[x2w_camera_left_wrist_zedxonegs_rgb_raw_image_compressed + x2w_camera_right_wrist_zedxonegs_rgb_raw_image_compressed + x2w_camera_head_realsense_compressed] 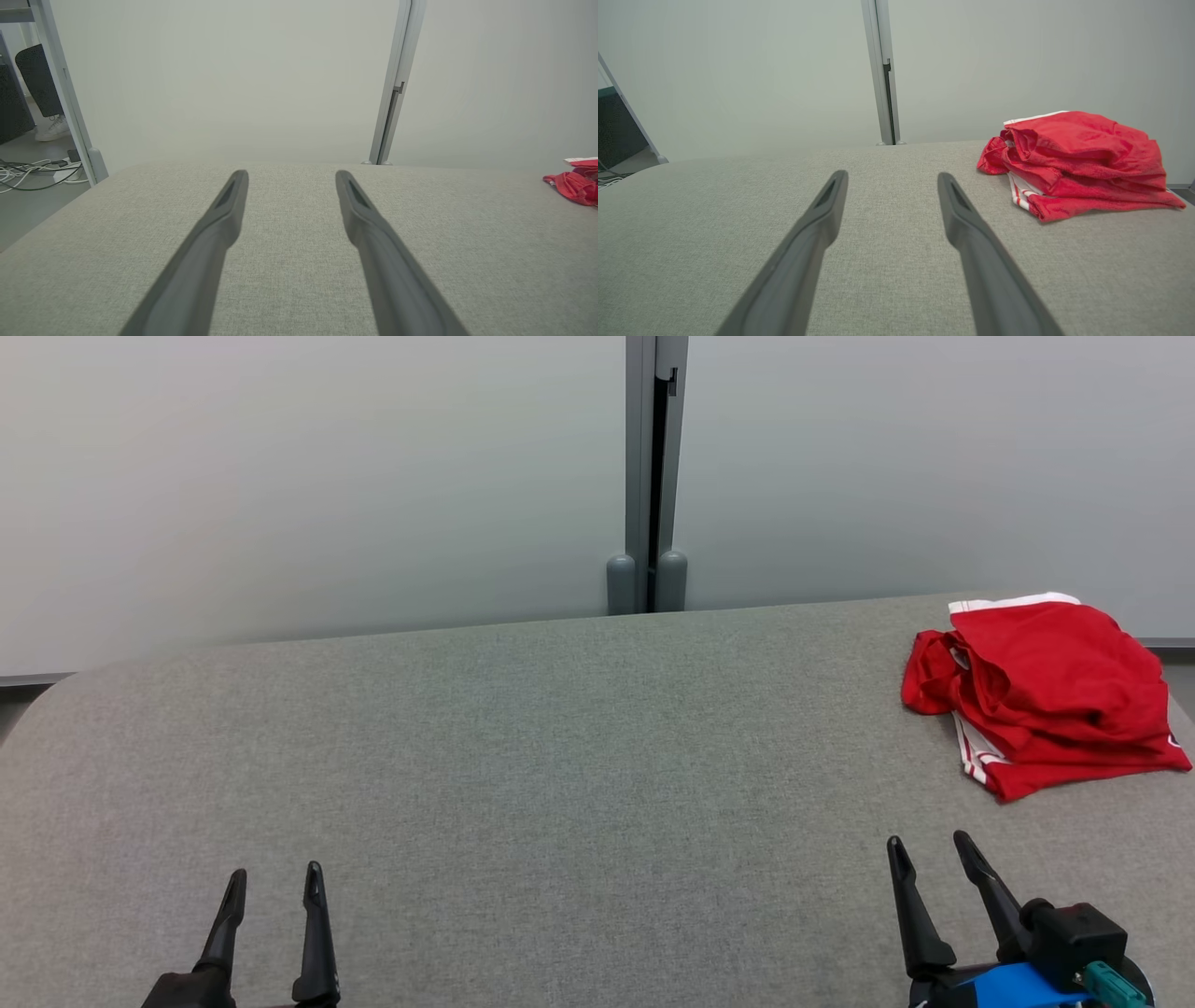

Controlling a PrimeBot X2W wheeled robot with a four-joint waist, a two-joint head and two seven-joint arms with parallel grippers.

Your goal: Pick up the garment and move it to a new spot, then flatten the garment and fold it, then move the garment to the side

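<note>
My left claw (275,877) and right claw (929,845) both gape wide and empty above the grey table (560,756). The red garment (1046,691) lies bunched at its far right corner.

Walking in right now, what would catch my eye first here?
The crumpled red garment with white trim, lying at the far right of the grey table. Next, the robot's left hand and right hand, dark-fingered, both open and empty, over the table's near side.
</note>
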